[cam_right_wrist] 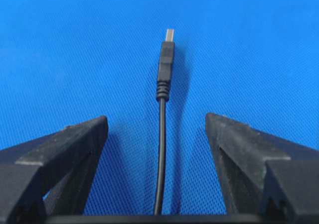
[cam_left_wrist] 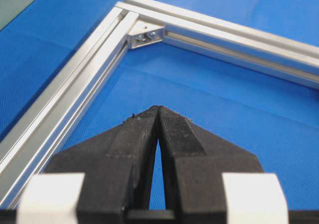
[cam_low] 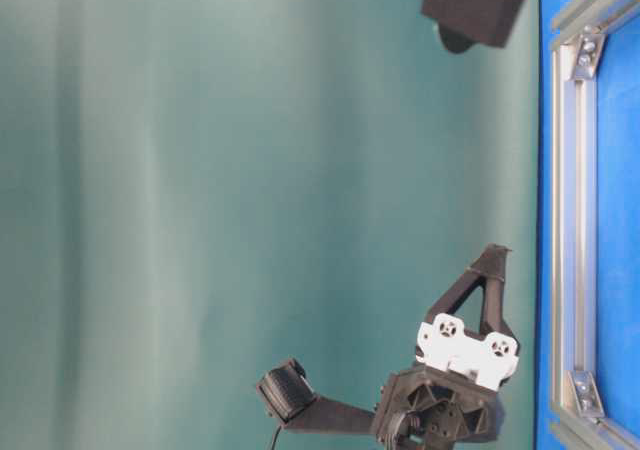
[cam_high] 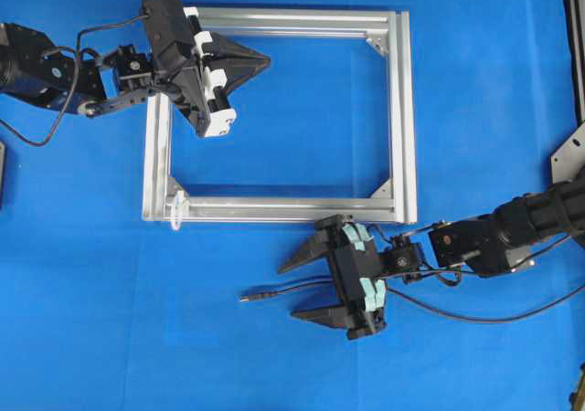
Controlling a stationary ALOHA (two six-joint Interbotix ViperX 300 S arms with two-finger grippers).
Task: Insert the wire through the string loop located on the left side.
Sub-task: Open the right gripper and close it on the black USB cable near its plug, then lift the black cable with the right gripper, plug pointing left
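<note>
The wire (cam_high: 302, 288), thin and black with a ribbed plug and metal tip, lies on the blue counter (cam_high: 475, 110) between the wide-spread fingers of the right end effector (cam_high: 294, 290), which grips nothing. The whitish string loop (cam_high: 176, 212) circles the silver frame's (cam_high: 402, 110) lower-left corner, too small to read clearly. The left end effector (cam_high: 265, 61) hangs pressed closed and empty over the frame's upper-left area.

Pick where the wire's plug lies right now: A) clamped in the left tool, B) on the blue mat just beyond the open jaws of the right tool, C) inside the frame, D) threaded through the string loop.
B: the wire lies on the mat, its plug just beyond the spread jaws of the right tool, untouched.
</note>
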